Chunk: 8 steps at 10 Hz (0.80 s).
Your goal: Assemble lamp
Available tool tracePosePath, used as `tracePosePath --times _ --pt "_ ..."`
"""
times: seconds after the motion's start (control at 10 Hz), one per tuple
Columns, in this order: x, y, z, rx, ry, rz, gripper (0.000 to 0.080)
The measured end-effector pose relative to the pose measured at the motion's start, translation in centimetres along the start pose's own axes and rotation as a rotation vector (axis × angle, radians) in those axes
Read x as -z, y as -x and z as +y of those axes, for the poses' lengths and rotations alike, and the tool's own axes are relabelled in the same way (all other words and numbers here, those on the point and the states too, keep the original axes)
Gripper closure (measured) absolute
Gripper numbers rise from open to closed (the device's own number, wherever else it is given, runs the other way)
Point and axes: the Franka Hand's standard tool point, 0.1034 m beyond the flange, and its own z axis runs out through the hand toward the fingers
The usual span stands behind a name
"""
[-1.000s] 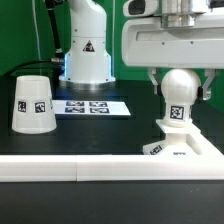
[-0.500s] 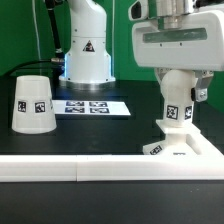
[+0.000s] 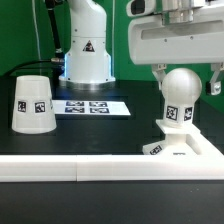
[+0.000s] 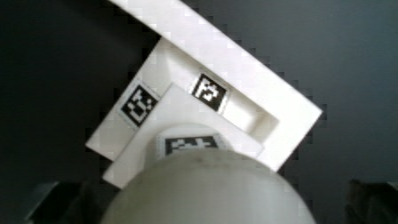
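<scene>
**Hazards.** The bulb (image 3: 181, 96) stands upright with its neck in the base (image 3: 178, 147). The base sits on the desk (image 3: 120, 135) at the exterior view's right, near the white rail (image 3: 80, 170). I cannot tell how deeply the neck is seated.

1. If the neck is only partly engaged, I judge that sideways contact from a finger would tip the bulb. It could also shift the base, since nothing visible clamps the base down.
2. The bulb is round and looks smooth. Closing on it off-centre would likely squeeze it out of the grip rather than hold it.
3. A lift that is not straight up would drag a finger along the ball.
4. The shade (image 3: 32, 103) rests mouth-down, well apart at the exterior view's left, beside the marker board (image 3: 90, 106). I judge it not yet fitted. A low transit toward it would risk clipping the bulb.

**Pose.** The end effector (image 3: 184, 80) hangs directly over the bulb, pointing straight down. Its fingers (image 3: 156, 76) are spread, one on each side of the ball and clear of it, so it grips nothing. In the wrist view the bulb fills the centre between two dark fingertips, with the tagged base beneath it.
</scene>
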Motion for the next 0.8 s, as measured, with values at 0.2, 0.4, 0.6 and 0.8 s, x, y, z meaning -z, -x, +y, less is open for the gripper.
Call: tracePosePath --times 0.2,0.4,0.6,0.8 --pt "-0.03 -0.02 0.03 0.156 0.000 0.000 0.0101" --pt "-0.08 -0.02 0.06 0.304 0.001 0.000 0.0101" --pt "0.00 -0.14 0.12 0.596 0.023 0.013 0.0101" --pt "0.14 -0.46 0.19 0.831 0.032 0.012 0.0101"
